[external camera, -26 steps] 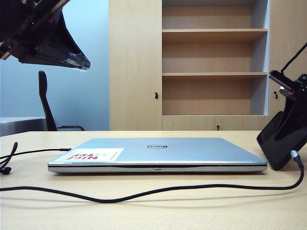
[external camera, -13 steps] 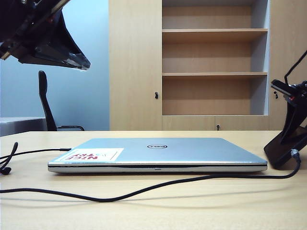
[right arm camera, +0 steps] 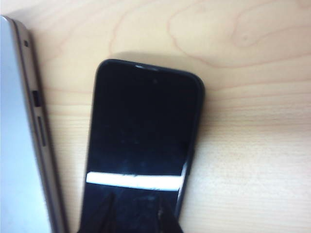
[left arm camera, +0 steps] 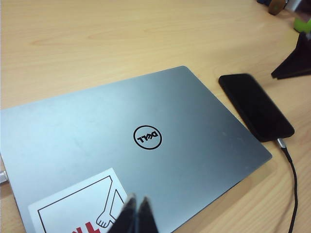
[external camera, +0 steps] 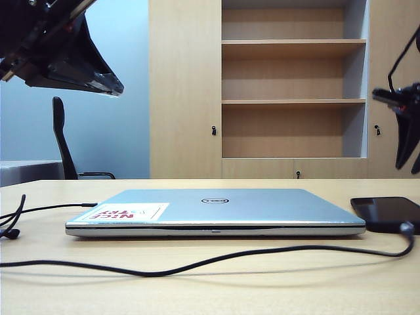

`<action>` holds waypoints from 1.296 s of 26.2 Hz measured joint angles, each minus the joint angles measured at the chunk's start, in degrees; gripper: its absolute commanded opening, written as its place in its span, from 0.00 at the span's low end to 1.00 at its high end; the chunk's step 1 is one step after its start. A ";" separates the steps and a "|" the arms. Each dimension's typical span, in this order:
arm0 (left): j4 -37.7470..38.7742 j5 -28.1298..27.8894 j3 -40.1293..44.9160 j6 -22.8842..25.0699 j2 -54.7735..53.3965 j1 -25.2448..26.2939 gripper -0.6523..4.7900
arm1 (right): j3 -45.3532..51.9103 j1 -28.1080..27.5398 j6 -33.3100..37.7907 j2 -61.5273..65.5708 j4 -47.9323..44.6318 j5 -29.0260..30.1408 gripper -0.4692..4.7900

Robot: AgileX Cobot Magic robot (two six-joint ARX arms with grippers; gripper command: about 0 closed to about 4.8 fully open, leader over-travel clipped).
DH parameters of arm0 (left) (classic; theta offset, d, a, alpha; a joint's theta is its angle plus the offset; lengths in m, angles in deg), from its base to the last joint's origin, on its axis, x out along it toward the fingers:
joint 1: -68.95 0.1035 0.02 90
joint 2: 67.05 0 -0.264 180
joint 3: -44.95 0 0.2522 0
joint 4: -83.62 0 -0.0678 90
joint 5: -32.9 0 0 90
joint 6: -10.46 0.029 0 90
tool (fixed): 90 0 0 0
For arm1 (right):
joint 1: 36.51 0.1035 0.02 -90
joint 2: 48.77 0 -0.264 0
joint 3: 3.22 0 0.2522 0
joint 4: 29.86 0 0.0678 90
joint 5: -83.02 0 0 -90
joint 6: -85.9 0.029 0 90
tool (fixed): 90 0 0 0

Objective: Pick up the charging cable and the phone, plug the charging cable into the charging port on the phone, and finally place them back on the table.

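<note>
The black phone (external camera: 387, 212) lies flat on the light wood table (external camera: 275, 289), just right of the laptop. The black charging cable (external camera: 197, 262) runs across the table front, and its silvery plug (left arm camera: 281, 142) sits in the charging port at the phone's (left arm camera: 255, 111) short edge. My right gripper (external camera: 408, 161) hangs well above the phone, apart from it. In the right wrist view its fingertips (right arm camera: 136, 219) stand open over the phone's (right arm camera: 141, 141) dark screen, empty. My left gripper (left arm camera: 136, 216) is shut on nothing, high over the laptop's sticker, and appears at the upper left (external camera: 98, 75) of the exterior view.
A closed silver Dell laptop (external camera: 216, 211) with a red-lettered sticker (external camera: 121, 212) fills the table's middle. Another thin black cord (external camera: 39, 210) loops at the far left. A shelf cabinet (external camera: 292, 85) and a chair (external camera: 62, 138) stand behind the table.
The right gripper lowered the tilted phone flat onto the table, let go, and rose above it. The cable's right end dropped with the phone. The left arm stayed still.
</note>
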 measured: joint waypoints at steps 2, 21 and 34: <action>0.15 0.00 0.00 0.04 0.31 0.00 0.11 | -1.79 0.00 -0.09 -0.11 1.60 -0.09 0.21; 16.06 0.00 0.00 0.09 16.06 0.02 0.11 | 7.21 5.73 -0.11 -29.59 -7.34 -3.37 0.08; 20.57 -0.02 5.40 1.62 25.42 0.00 0.11 | 21.22 12.59 -0.11 -50.34 -10.19 -7.63 0.08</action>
